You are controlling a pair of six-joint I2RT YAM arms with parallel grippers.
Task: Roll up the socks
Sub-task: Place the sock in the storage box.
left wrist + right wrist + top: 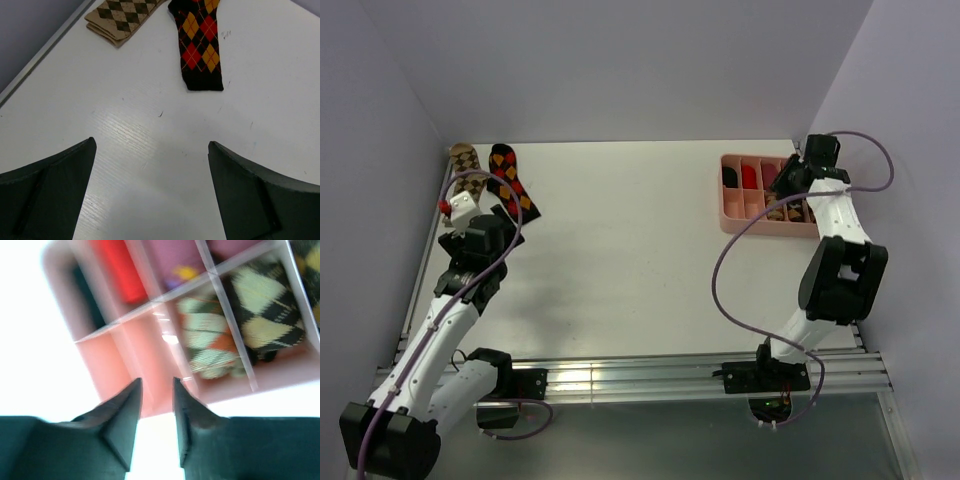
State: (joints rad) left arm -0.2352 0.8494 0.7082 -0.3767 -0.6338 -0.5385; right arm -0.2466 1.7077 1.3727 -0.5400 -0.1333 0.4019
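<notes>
Over at ten o'clock on the white table (pixel 620 230) two flat socks lie side by side: a tan-and-brown argyle fabric sock (pixel 122 17) and, at its three o'clock, a black argyle fabric sock with red and orange diamonds (pixel 200 47). The left gripper (pixel 151 142) hangs near them, spread wide and empty. At two o'clock the right gripper (pixel 157 380) hovers above a pink divided plastic tray (pixel 107 367), fingers parted only a little. It's blurry, but nothing seems to be between them. A rolled beige, brown and orange argyle sock (pixel 210 347) sits in a near-row compartment.
</notes>
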